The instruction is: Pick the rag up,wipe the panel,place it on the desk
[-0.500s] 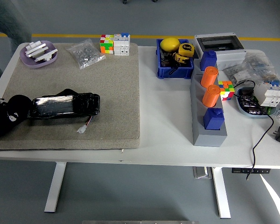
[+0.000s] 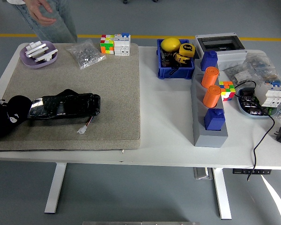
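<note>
The robot's black left hand with white marks is at the left end of the beige mat (image 2: 112, 93), touching a shiny black wrapped pack (image 2: 64, 106) with a small white plug on wires. At the table's right stands the grey panel (image 2: 210, 133), a long sloped block carrying two blue knobs (image 2: 214, 119) and two orange cylinders (image 2: 210, 86). The robot's right hand does not show in the head view. A person stands beyond the far left corner, with one hand (image 2: 43, 14) held in the air above the table edge.
On the mat's far side are a purple dish (image 2: 37, 54) with white parts, a bag of small metal pieces (image 2: 85, 53) and puzzle cubes (image 2: 114, 44). A blue bin (image 2: 175, 65), a grey box, bagged parts and a black cable (image 2: 262, 136) crowd the right.
The person has stepped into view at the top left, a hand now showing above the far corner. The things on the table have not moved.
</note>
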{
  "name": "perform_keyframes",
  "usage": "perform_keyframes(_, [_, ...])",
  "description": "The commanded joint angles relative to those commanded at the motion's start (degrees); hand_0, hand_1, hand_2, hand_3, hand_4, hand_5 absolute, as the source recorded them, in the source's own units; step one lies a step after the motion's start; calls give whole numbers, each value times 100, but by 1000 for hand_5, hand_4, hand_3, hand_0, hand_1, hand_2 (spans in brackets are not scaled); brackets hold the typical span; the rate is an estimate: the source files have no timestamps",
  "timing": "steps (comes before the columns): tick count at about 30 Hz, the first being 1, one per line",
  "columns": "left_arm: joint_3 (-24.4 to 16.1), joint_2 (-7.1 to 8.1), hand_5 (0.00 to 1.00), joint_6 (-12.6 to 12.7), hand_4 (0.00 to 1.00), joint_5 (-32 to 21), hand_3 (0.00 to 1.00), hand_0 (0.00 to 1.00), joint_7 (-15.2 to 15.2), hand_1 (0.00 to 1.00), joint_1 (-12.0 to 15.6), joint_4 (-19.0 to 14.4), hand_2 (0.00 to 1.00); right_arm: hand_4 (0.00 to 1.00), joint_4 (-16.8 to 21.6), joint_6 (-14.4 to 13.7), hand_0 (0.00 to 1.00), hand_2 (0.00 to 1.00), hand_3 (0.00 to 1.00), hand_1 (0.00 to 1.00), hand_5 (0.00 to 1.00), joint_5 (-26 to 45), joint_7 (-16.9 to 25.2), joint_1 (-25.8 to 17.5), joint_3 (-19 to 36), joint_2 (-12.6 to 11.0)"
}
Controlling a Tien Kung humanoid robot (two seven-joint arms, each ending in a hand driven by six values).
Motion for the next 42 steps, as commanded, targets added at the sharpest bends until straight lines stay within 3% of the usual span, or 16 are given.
perform_keyframes(1, [12,-2,52,14,284,13,606,356,3,671,0,-1,853,998,0,-5,767,685,586,658,500,-4,5,3,17,2])
perform_keyframes(2, [21,-5,2,32,2,45,595,270,9,478,-3,-1,812,998,0,-10,767,685,587,656,499,-15,14,5,48,5])
perform_keyframes(7, [35,3,2,69,2,154,595,270,50,478,-3,16,812,998,0,-41,767,685,587,656,499,-80,67,15,198,16])
perform_keyframes(8, [44,11,2,70,2,172,557,282,61,382,1,17,792,998,0,-44,766,681,584,652,495,-93,75,17,216,16])
perform_keyframes(13, [90,33,2,100,2,207,557,282,106,382,37,-29,792,998,0,-75,766,681,584,652,495,-112,85,16,266,12])
perform_keyframes(14, [93,31,2,114,2,221,520,275,111,319,45,-44,785,998,0,-79,763,679,583,650,492,-115,87,14,271,13])
perform_keyframes(18, [32,15,2,160,2,314,520,275,136,319,114,-193,785,998,0,-87,763,679,583,650,492,-116,93,13,279,24])
perform_keyframes(19, [-3,10,2,155,2,364,520,275,165,319,146,-277,785,998,0,-86,763,679,583,650,492,-114,91,14,277,27])
perform_keyframes(20, [-41,9,2,151,2,435,484,257,214,259,186,-370,781,998,0,-84,764,679,583,650,493,-114,90,13,276,29])
perform_keyframes(26, [-38,48,2,124,2,668,488,257,562,249,453,-1470,782,998,0,-78,765,678,583,649,492,-124,73,-5,297,40])
perform_keyframes(31, [107,25,2,91,2,693,488,257,759,249,559,-2067,782,998,0,-63,765,678,583,649,492,-135,80,1,296,52])
perform_keyframes(34, [228,-16,2,92,2,687,485,256,777,242,546,-2092,780,998,0,-55,766,677,583,649,492,-171,89,13,319,60])
perform_keyframes(42, [353,-107,2,93,2,635,487,255,716,239,450,-1746,779,998,0,-50,764,677,583,649,491,-214,122,34,364,50])
